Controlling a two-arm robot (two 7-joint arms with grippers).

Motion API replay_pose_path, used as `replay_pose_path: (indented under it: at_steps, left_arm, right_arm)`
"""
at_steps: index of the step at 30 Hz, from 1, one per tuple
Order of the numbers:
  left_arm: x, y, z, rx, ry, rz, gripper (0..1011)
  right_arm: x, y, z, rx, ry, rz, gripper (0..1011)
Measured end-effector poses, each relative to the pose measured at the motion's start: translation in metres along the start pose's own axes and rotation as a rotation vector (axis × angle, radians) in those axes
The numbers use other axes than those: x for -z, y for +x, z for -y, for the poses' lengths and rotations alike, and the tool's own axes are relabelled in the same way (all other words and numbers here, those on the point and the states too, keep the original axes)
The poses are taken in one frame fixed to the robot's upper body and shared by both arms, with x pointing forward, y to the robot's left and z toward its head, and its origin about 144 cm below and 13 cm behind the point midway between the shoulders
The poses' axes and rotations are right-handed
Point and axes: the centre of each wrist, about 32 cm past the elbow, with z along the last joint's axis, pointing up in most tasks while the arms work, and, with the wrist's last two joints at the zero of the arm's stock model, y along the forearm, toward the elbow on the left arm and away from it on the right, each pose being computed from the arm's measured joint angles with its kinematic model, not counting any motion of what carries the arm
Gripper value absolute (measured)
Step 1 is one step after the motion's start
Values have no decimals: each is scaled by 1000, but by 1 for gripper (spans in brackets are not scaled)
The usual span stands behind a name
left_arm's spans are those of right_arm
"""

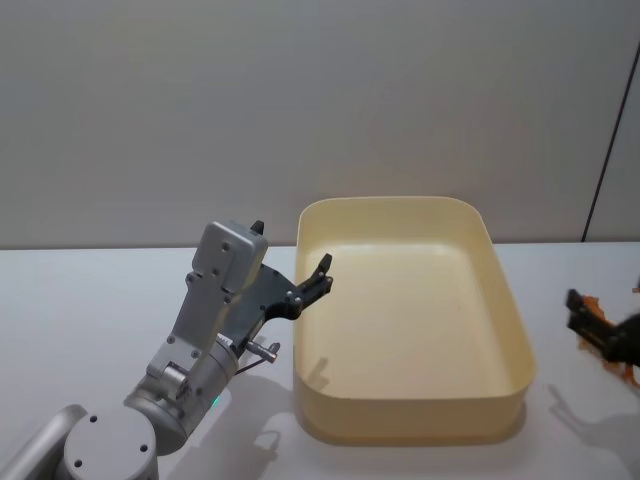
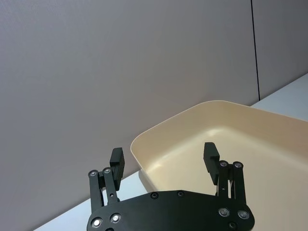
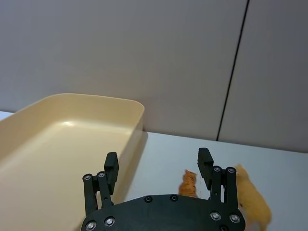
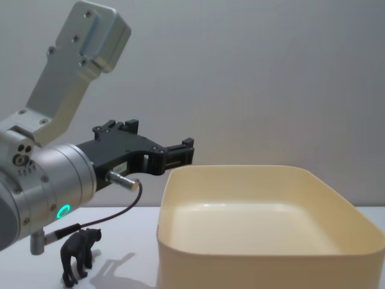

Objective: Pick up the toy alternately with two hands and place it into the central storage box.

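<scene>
Storage box [image 1: 410, 418] is a cream-yellow plastic tub: rectangular, rounded corners, smooth matte walls. It sits centre-right in head view on a pale flat table [image 1: 80, 320], with a plain grey wall [image 1: 300, 100] behind.

Left gripper [image 1: 310, 285] is black, with flat linkage fingers, on a silver cylindrical wrist [image 4: 54, 198] w/ green ring light [image 4: 63, 211]. It comes in from lower left of head view, raised off the table, tips over the box's left rim. In left wrist view the left gripper [image 2: 163, 161] has its jaws wide apart w/ nothing between them, and the box [image 2: 250, 144] lies just beyond.

Right gripper [image 1: 600, 335] is at the right edge of head view, raised off the table, apart from the box. In right wrist view its jaws [image 3: 158, 168] are spread and gripping nothing. Just past its tips is an orange toy animal [image 3: 189, 183], fuzzy-looking, on the table. A second orange toy [image 3: 250, 195] lies beside that, at lower right of the frame.

Black toy animal [image 4: 78, 253], bear-like and glossy, stands upright on four legs at lower left of chest view. It's under the left wrist, left of the box [image 4: 258, 271], not touching it.
</scene>
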Motion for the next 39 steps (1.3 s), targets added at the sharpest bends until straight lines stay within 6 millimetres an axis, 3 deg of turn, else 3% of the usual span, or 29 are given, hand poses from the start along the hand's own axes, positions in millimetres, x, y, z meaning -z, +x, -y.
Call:
replay_pose_path:
  at_steps: [12, 35, 39]
  left_arm:
    - [0, 0, 0, 0, 0, 0, 1001]
    - [0, 0, 0, 0, 0, 0, 1001]
    - [0, 0, 0, 0, 0, 0, 1002]
  right_arm:
    - [7, 25, 10, 40, -112, -5, 1001]
    - [40, 37, -24, 53, -257, 29, 1001]
    - [44, 37, -29, 48, -270, 36, 950]
